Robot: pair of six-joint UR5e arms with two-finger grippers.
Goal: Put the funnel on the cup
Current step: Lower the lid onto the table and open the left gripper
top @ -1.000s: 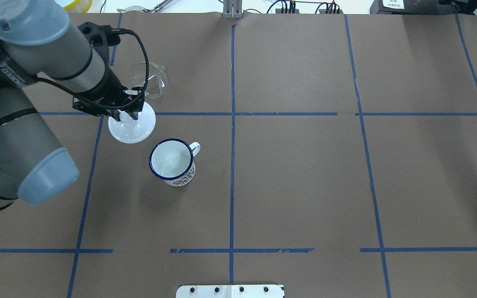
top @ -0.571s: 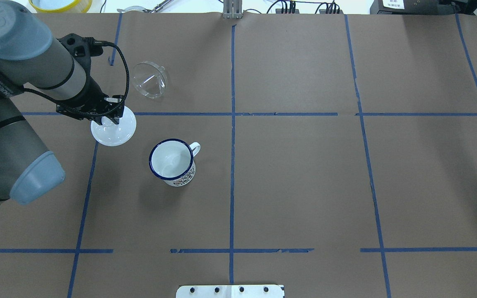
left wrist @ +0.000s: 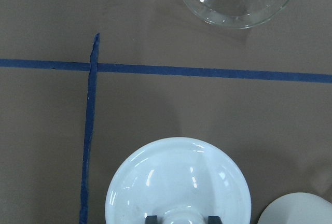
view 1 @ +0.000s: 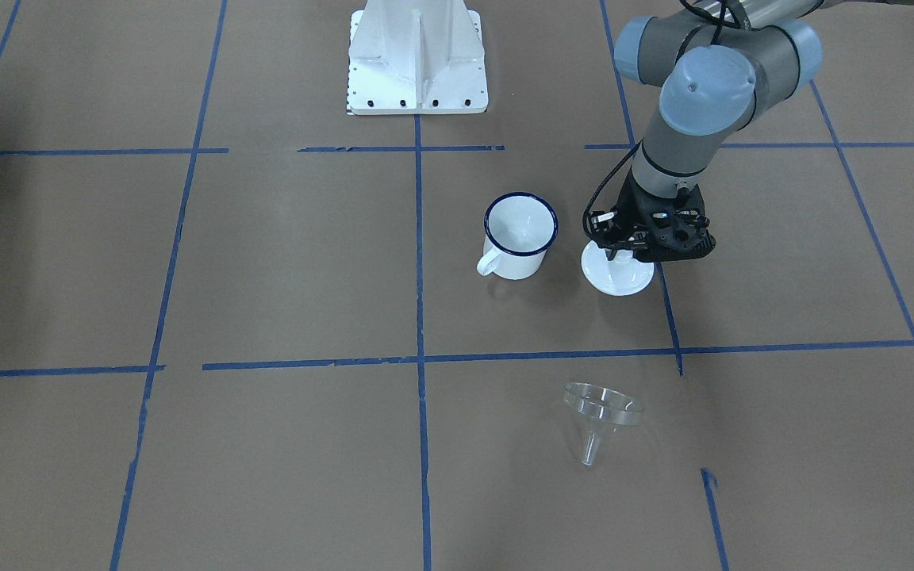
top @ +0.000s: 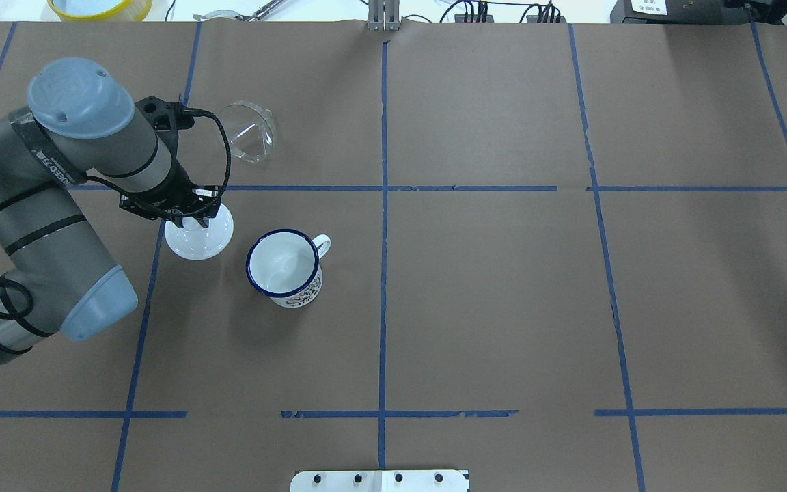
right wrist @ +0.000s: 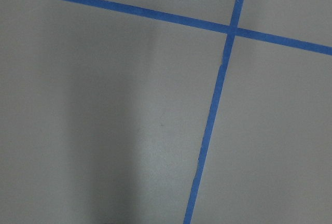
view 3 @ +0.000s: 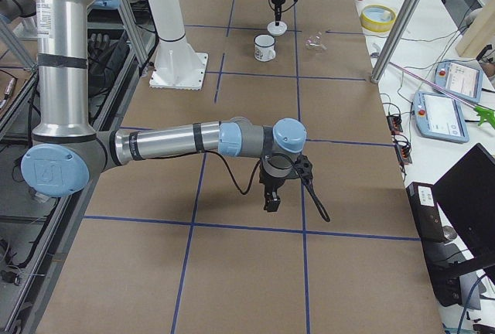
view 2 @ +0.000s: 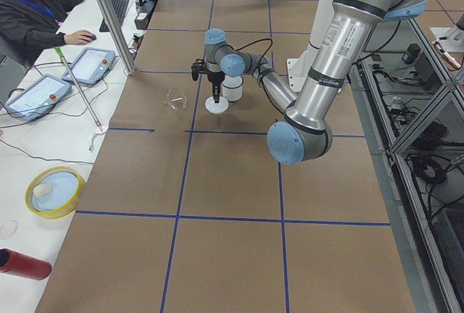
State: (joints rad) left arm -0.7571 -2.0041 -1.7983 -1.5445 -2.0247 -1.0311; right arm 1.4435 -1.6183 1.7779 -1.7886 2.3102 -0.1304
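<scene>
Brown paper surface (top: 503, 307) w/ blue tape grid. R tool (view 3: 271, 199) hangs far from the action; can't tell if it's open or clenched. White enamel cup (top: 283, 265) w/ dark-blue rim stands upright, mouth open, nothing on it. Just beside it is a round white lid (top: 202, 238), L tool (top: 190, 217) clenched on its knob. Small clear funnel (top: 249, 131) lies on its side, untouched, beyond the tape line. So approx. nothing's done: lid to park, funnel to fetch and seat.

Brown paper-covered table (top: 503, 307), blue tape grid (top: 384, 188), cup (top: 284, 268) upright, funnel (top: 249, 132) on its side, white lid (top: 201, 239) beside cup
</scene>
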